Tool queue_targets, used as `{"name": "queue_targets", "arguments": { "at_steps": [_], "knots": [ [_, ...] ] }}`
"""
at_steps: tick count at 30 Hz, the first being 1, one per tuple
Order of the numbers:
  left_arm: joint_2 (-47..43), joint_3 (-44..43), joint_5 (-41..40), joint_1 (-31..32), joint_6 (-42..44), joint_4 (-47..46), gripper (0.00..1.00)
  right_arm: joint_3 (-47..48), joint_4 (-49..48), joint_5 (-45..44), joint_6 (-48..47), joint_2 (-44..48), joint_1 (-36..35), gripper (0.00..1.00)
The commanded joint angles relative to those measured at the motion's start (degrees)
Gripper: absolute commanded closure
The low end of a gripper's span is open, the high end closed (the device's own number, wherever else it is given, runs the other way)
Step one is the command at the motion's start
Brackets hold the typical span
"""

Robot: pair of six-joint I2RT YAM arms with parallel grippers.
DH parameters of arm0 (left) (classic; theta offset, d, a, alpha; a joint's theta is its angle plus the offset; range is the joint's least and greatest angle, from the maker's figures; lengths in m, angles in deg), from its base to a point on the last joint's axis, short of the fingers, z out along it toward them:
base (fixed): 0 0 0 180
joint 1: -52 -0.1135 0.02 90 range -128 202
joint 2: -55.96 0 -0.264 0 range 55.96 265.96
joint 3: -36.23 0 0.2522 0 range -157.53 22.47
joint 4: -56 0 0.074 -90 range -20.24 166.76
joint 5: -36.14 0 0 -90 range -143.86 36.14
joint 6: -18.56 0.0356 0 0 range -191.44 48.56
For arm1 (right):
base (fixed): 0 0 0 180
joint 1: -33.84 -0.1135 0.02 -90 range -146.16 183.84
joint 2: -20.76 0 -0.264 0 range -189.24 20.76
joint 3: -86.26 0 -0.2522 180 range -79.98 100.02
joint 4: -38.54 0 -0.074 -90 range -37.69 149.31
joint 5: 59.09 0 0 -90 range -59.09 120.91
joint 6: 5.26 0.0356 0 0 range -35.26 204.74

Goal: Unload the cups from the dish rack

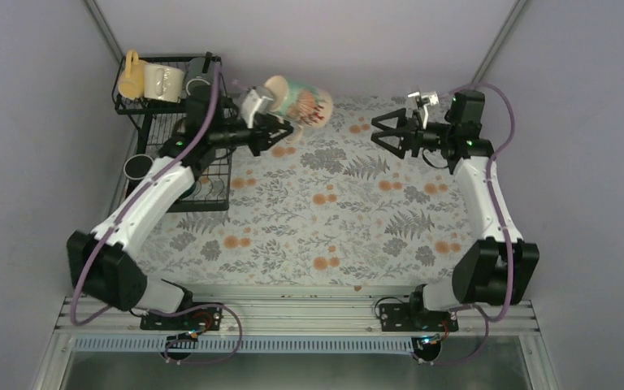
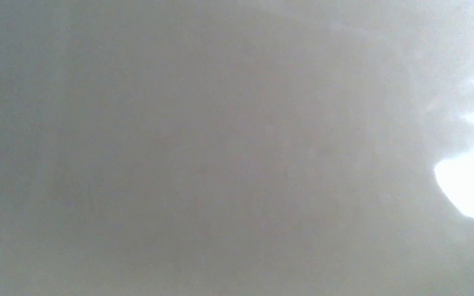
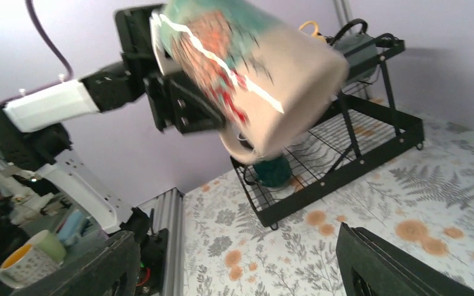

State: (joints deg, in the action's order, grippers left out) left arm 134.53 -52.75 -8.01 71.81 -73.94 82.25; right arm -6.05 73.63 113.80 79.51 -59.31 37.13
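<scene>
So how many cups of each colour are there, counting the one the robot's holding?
Yellow cup: 1
Cream cup: 1
Dark grey cup: 1
Black cup: 1
Dark green cup: 1
Patterned beige cup, held by the left gripper: 1
Total: 6

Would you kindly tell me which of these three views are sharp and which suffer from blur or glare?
Top external: evenly lit and sharp, with only the patterned mug and the moving left arm slightly smeared. Left wrist: a featureless grey haze with a blown-out white patch at the right edge; nothing identifiable. Right wrist: the patterned mug is heavily motion-blurred, while the dish rack and floral tablecloth are fairly clear.
</scene>
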Motion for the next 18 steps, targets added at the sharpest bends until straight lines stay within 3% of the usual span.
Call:
{"name": "queue_targets", "arguments": {
  "at_steps": [1, 4, 10, 18],
  "knots": [
    [4.8, -6.7, 0.7, 5.9, 2.9, -9.1, 0.98, 6.2, -3.4, 7.3, 4.1, -4.7, -1.6, 0.17],
    [8.9, -9.3, 1.3, 7.3, 2.9, -9.0, 0.98, 8.0, -4.2, 7.0, 5.5, -6.9, -2.4, 0.16],
    [9.5, -4.0, 1.8, 9.0, 1.1, -21.6, 0.98, 8.7, -3.5, 6.4, 5.8, -9.9, -3.1, 0.18],
    [11.6, -1.6, 3.3, 10.2, -0.7, -27.7, 0.98, 7.1, -2.6, 7.3, 3.0, -10.2, -3.3, 0.17]
  ]
}}
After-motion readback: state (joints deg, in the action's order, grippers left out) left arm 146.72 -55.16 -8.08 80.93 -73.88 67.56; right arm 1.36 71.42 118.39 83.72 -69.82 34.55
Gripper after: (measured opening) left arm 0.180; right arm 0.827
